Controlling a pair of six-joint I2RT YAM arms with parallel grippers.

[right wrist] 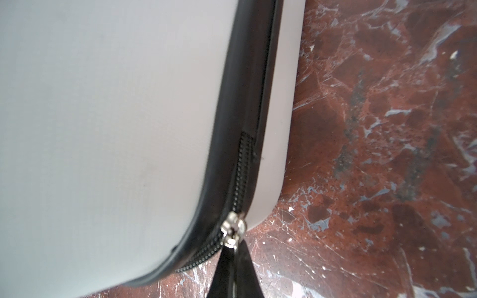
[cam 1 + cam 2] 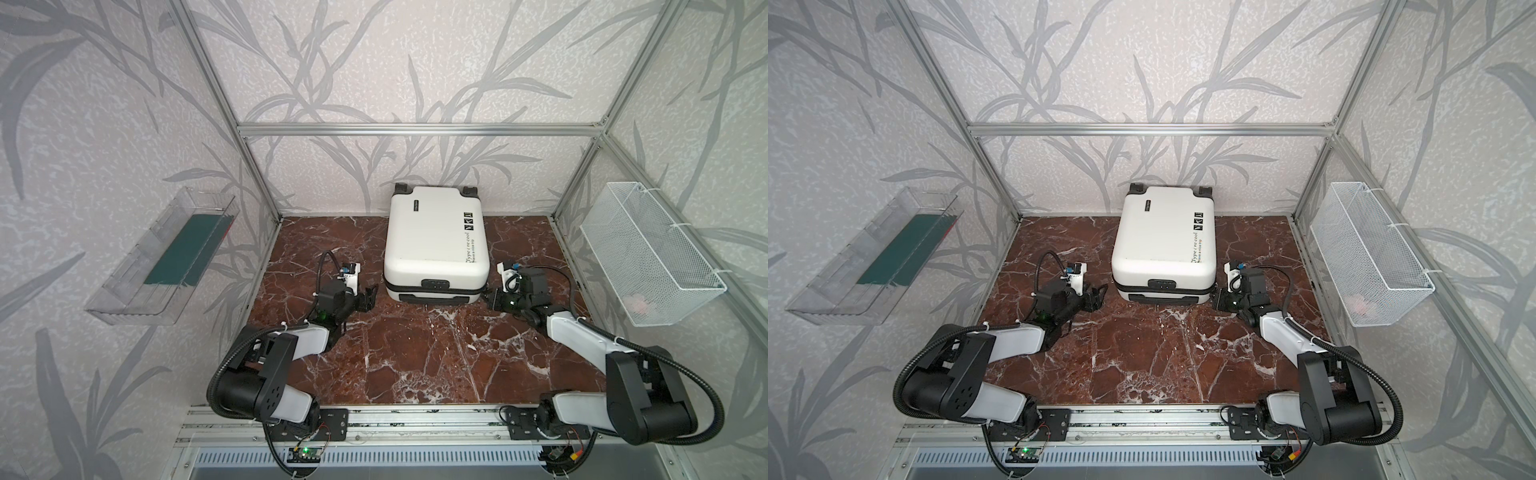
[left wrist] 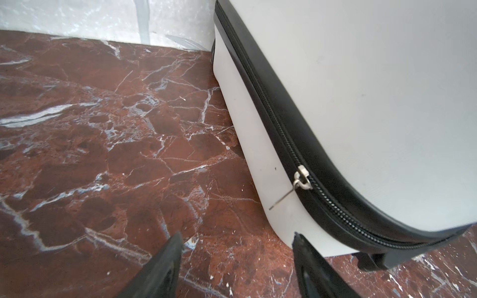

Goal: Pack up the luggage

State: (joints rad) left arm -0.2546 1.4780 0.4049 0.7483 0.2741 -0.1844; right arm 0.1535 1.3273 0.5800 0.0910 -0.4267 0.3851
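Note:
The luggage (image 2: 434,245) (image 2: 1163,245), a white hard-shell suitcase, lies flat and closed at the back middle of the marble table (image 2: 415,353). In both top views my left gripper (image 2: 372,297) (image 2: 1098,297) sits just off its front left corner. In the left wrist view the left gripper (image 3: 237,240) is open with only table between its fingers. A silver zipper slider (image 3: 303,178) sits on the black seam beyond it. My right gripper (image 2: 488,297) (image 2: 1214,299) is at the front right corner. In the right wrist view the right gripper (image 1: 233,251) is shut on the pull of a second slider (image 1: 232,228).
A clear plastic tray (image 2: 166,257) holding a dark green flat item hangs on the left wall. A white wire mesh basket (image 2: 648,253) hangs on the right wall with something pinkish in it. Aluminium frame posts stand at the table's back corners.

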